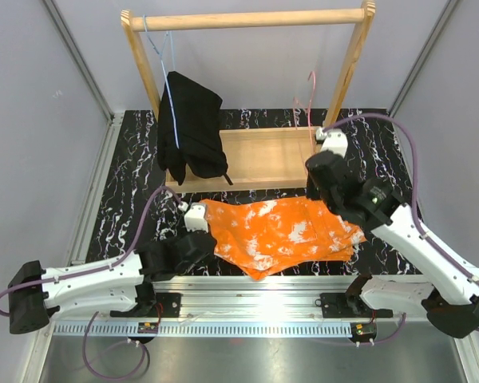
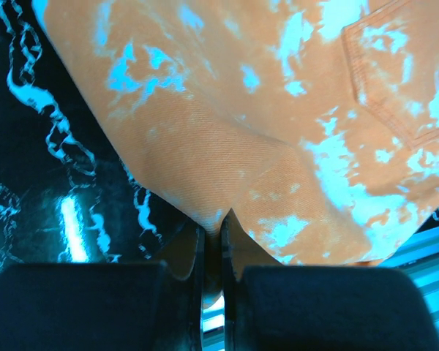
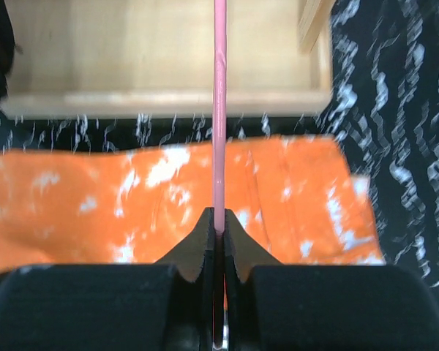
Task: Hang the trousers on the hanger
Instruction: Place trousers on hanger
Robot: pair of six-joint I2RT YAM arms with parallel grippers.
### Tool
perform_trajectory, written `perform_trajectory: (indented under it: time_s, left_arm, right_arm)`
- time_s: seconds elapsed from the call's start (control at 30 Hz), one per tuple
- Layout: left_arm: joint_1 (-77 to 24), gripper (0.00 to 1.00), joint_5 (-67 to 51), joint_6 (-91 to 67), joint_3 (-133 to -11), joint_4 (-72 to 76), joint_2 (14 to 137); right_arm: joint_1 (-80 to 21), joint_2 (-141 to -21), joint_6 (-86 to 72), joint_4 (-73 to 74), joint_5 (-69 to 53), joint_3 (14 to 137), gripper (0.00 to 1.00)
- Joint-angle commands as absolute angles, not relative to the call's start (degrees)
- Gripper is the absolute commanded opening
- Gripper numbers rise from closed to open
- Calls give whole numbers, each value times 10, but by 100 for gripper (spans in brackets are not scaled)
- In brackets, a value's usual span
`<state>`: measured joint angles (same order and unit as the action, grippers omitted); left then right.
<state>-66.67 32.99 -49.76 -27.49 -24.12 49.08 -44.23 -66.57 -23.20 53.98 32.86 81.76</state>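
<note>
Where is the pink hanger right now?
Top view, right side: the hanger is by the rack's right post, pinched in the right gripper just beyond the trousers.

Reference item: the trousers (image 1: 279, 231).

1. Overhead, the hanger (image 1: 313, 86) shows only its hook and a short length of wire beyond the trousers' far right corner. The right arm (image 1: 359, 199) covers the rest.
2. The right gripper (image 3: 218, 235) fingertips are likewise covered overhead.
3. At the trousers' left edge, the left gripper (image 2: 221, 228) contact is masked overhead.
4. The left wrist view crops the trousers at top and right.
</note>
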Motion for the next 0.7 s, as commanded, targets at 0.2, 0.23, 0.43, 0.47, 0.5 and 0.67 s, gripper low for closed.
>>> perform_trajectory:
  time_s: [0.2, 0.23, 0.43, 0.47, 0.5, 0.67]
  left_arm:
    - [-670, 0, 322, -445, -367, -147, 563]
    - [-672, 0, 318, -441, -369, -134, 566]
    - [-692, 0, 313, -414, -375, -98, 577]
    - [-697, 0, 313, -407, -377, -94, 577]
    - [-703, 0, 314, -404, -377, -91, 578]
    - [-749, 0, 339, -390, -391, -89, 581]
  right_arm:
    - [-597, -574, -471, 504, 360, 599, 0]
    - [-616, -573, -490, 508, 370, 590, 0]
    - [-776, -608, -648, 535, 430, 545, 0]
    - [-794, -617, -687, 543, 448, 546, 0]
    - [-832, -640, -706, 551, 458, 555, 0]
    - [-910, -722, -800, 612, 496, 604, 0]
